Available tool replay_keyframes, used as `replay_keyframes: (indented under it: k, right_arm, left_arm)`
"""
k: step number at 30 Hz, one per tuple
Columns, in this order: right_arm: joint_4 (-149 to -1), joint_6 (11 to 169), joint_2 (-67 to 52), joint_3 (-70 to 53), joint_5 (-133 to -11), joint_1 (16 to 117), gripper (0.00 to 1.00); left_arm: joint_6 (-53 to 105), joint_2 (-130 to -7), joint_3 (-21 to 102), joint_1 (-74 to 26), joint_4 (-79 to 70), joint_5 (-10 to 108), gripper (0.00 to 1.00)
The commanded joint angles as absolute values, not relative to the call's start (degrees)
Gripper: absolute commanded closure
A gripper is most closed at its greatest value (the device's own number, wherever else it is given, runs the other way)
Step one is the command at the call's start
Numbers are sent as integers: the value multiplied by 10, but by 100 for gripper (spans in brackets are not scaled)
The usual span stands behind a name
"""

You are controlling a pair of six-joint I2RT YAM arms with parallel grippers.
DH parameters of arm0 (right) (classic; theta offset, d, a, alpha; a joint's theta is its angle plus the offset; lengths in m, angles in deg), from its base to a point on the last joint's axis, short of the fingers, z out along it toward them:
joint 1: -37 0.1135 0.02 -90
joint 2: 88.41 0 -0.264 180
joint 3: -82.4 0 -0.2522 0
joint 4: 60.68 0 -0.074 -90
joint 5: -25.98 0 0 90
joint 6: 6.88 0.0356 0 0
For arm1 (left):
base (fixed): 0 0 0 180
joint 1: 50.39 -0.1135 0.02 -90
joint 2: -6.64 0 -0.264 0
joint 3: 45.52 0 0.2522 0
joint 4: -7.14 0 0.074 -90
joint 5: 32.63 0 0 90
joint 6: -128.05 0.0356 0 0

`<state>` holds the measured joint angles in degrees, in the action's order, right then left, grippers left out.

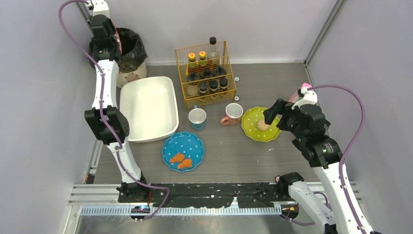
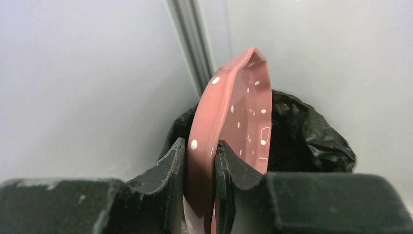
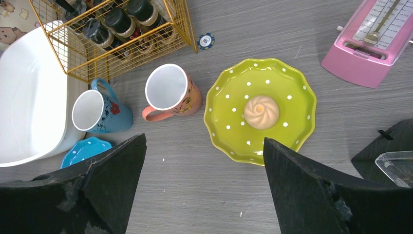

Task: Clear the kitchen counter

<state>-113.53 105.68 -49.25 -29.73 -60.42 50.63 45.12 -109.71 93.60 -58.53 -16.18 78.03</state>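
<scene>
The kitchen counter [image 1: 234, 156] is a grey wood-grain top. My left gripper [image 1: 111, 44] is at the far left corner, shut on the rim of a pink white-dotted plate [image 2: 243, 102], held on edge above the black-bagged bin [image 2: 311, 141]. My right gripper [image 3: 204, 139] is open and empty, hovering above the counter just in front of a green dotted plate [image 3: 292, 92] that carries a beige bun [image 3: 261, 111]. In the top view the right gripper [image 1: 272, 113] is over that green plate [image 1: 253, 119].
A white tub [image 1: 127, 87] stands at the left. A blue plate [image 1: 191, 144] with orange food pieces [image 1: 177, 158] lies in front of it. A blue mug [image 1: 197, 118], a pink mug [image 1: 234, 113], a yellow wire rack of bottles [image 1: 204, 73] and a pink device [image 3: 375, 44] stand behind.
</scene>
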Motion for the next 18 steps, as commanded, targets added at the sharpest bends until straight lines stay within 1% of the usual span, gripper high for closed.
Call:
replay_keyframes:
  k: [1,5,9,13,18]
  right_arm:
    - [-1123,1046,-504,-292,-594,507,5]
    - [-1122,1043,-504,-292,-596,506,5]
    - [-1118,1043,-507,-295,-602,506,5]
    - [-1112,1043,-518,-301,-613,506,5]
    - [-1110,1036,-534,-309,-620,506,5]
  left_arm:
    - [468,-1035,984,-587,-1,867,100]
    - [418,-1006,984,-587,-10,876,100]
    - [330,-953,964,-588,-43,868,100]
    - [233,-869,885,-593,-64,846,100]
    - [116,-756,763,-600,-131,808,100]
